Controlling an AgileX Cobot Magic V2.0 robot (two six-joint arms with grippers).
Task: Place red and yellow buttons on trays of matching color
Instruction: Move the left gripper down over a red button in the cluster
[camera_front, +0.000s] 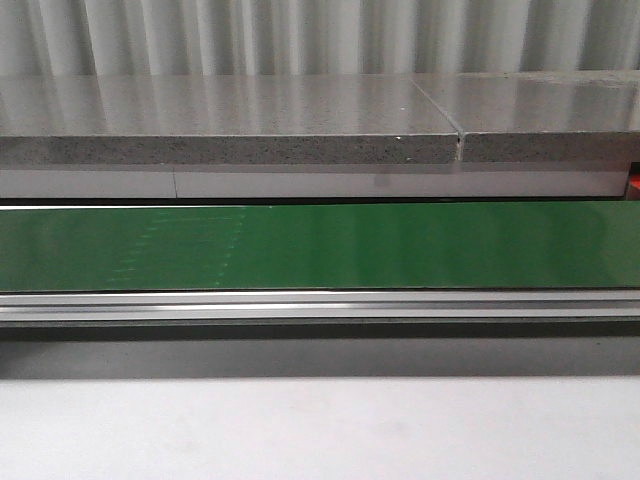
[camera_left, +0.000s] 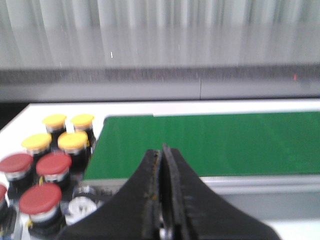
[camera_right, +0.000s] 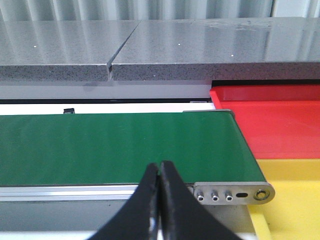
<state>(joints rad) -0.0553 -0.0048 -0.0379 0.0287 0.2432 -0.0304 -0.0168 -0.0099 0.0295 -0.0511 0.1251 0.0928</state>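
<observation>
In the left wrist view, several yellow buttons (camera_left: 73, 142) and red buttons (camera_left: 53, 163) stand grouped beside the near end of the green belt (camera_left: 210, 142). My left gripper (camera_left: 161, 150) is shut and empty, hovering near the belt's edge, to the right of the buttons. In the right wrist view, the red tray (camera_right: 280, 125) and the yellow tray (camera_right: 295, 195) sit past the belt's other end. My right gripper (camera_right: 160, 166) is shut with nothing in it, over the belt's rail. The front view shows only the bare green belt (camera_front: 320, 245); neither gripper appears there.
A grey stone counter (camera_front: 230, 125) runs behind the belt. An aluminium rail (camera_front: 320, 305) edges the belt's near side, with a metal end plate (camera_right: 232, 192) next to the yellow tray. White table surface (camera_front: 320, 430) lies in front.
</observation>
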